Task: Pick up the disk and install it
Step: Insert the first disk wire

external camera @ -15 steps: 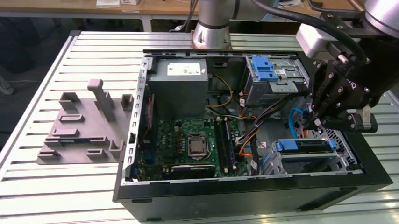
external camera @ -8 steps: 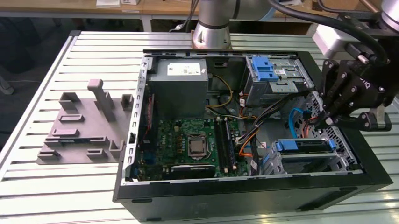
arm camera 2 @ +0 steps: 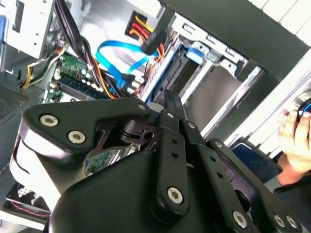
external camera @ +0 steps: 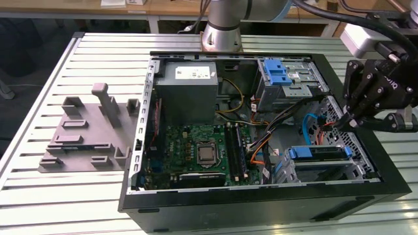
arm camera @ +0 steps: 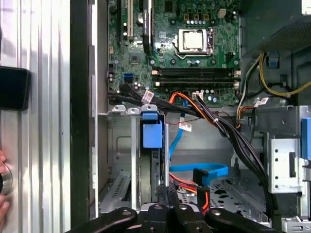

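The disk point(external camera: 317, 152) is a flat silver-metal drive with blue plastic rails along its edges. It sits slotted in the grey metal drive cage point(external camera: 365, 161) at the near corner of the open black computer case point(external camera: 261, 210), on the exterior view's right. In the first wrist view it stands edge-on in that cage, with its blue end tab point(arm camera: 150, 134) uppermost; its label cannot be made out.

The black linked gripper point(external camera: 341, 123) hangs above the case just behind the cage, apart from the disk, with its fingers pressed together on nothing. A flat light-blue cable point(arm camera: 197, 170) lies close below it.

Inside the case lie a green circuit board point(external camera: 196, 152), a grey metal box with a white sticker point(external camera: 189, 90) and a blue plastic clip on a grey cage point(external camera: 281, 78).

The case rests on a slatted pale metal table point(external camera: 39, 196). A grey moulded fixture plate point(external camera: 85, 139) lies on the table at the exterior view's left. Wooden benches point(external camera: 130, 7) stand behind, and a person's hand point(arm camera 2: 296, 133) rests at the table edge.
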{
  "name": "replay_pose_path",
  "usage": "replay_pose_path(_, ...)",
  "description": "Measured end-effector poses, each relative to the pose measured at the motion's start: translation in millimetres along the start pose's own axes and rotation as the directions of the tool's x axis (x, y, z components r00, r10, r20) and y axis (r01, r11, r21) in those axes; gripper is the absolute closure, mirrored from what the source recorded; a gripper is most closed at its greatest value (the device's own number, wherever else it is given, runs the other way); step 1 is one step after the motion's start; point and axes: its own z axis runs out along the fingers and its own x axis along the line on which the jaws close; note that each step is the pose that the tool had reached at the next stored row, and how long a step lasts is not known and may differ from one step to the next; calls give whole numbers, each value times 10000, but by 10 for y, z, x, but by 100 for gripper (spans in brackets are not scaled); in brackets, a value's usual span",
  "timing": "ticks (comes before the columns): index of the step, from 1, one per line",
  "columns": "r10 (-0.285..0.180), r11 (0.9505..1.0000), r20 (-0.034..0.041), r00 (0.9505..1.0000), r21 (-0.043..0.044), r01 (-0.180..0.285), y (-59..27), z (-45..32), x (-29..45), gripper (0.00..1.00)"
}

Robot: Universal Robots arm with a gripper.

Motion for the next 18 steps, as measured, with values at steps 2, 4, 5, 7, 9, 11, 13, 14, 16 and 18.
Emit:
replay_pose_path(2, 22, 10000, 0, 10000, 1, -22, -23, 4, -29, 89)
replay_pose_path(4, 109, 9999, 2, 9999, 2, -109, -33, 9, -43, 89)
replay_pose_path(5, 164, 9999, 4, 9999, 4, -164, -39, 13, -49, 89)
replay_pose_path(7, 217, 9998, 6, 9998, 5, -217, -62, 24, -64, 89)
replay_pose_path(9, 233, 9997, 4, 9997, 3, -233, -99, 34, -82, 89)
replay_pose_path(11, 238, 9997, 4, 9997, 2, -238, -129, 43, -106, 89)
replay_pose_path(13, 239, 9997, 4, 9997, 2, -239, -148, 51, -133, 89)
replay_pose_path(14, 240, 9997, 4, 9997, 2, -240, -158, 55, -147, 89)
replay_pose_path(16, 243, 9997, 5, 9997, -1, -243, -179, 64, -183, 89)
replay_pose_path(18, 246, 9997, 4, 9997, -16, -246, -200, 70, -221, 89)
